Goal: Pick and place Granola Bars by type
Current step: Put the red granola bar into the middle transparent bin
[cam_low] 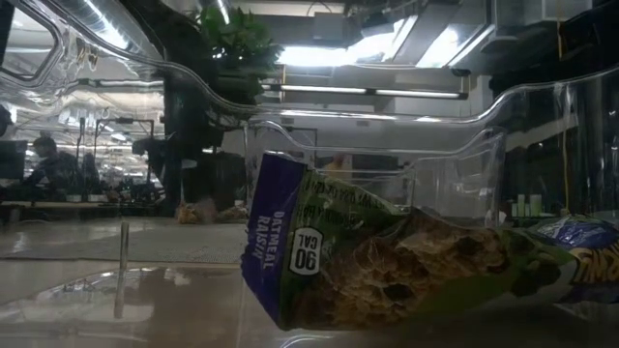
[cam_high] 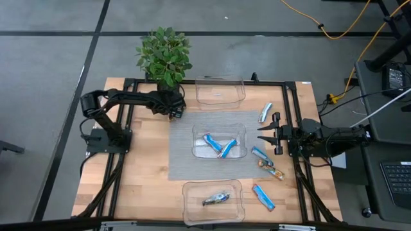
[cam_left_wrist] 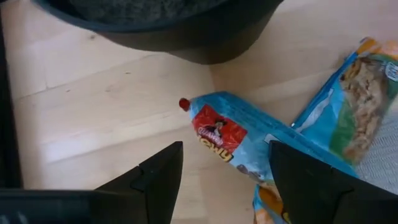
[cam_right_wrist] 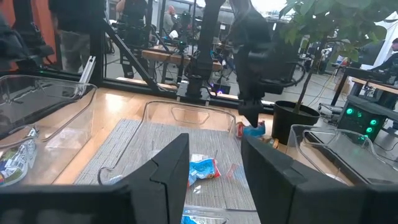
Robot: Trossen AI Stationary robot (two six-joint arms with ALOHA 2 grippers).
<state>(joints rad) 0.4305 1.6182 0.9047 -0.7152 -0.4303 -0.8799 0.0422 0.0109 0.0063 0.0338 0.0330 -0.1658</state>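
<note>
My left gripper (cam_left_wrist: 225, 149) hangs open beside the plant pot (cam_left_wrist: 168, 25) at the table's far left, pointing steeply down. A blue bar with a red logo (cam_left_wrist: 233, 140) lies flat on the wood, its end between the two fingers, which stand on either side of it. A light blue-green bar (cam_left_wrist: 360, 106) lies next to it. The right wrist view shows the left gripper (cam_right_wrist: 252, 118) just above that blue bar (cam_right_wrist: 254, 130). My right gripper (cam_high: 266, 133) waits open at the table's right. In the high view my left gripper (cam_high: 174, 110) covers both bars.
Three clear bins stand in a row: far bin (cam_high: 220, 91), middle bin (cam_high: 241, 131) with blue bars (cam_high: 218, 145), near bin (cam_high: 192, 192) with one bar (cam_high: 216, 199). Loose bars (cam_high: 265, 112) (cam_high: 261, 154) (cam_high: 271, 171) (cam_high: 263, 197) lie at the right. A grey mat (cam_high: 180, 160) covers the middle.
</note>
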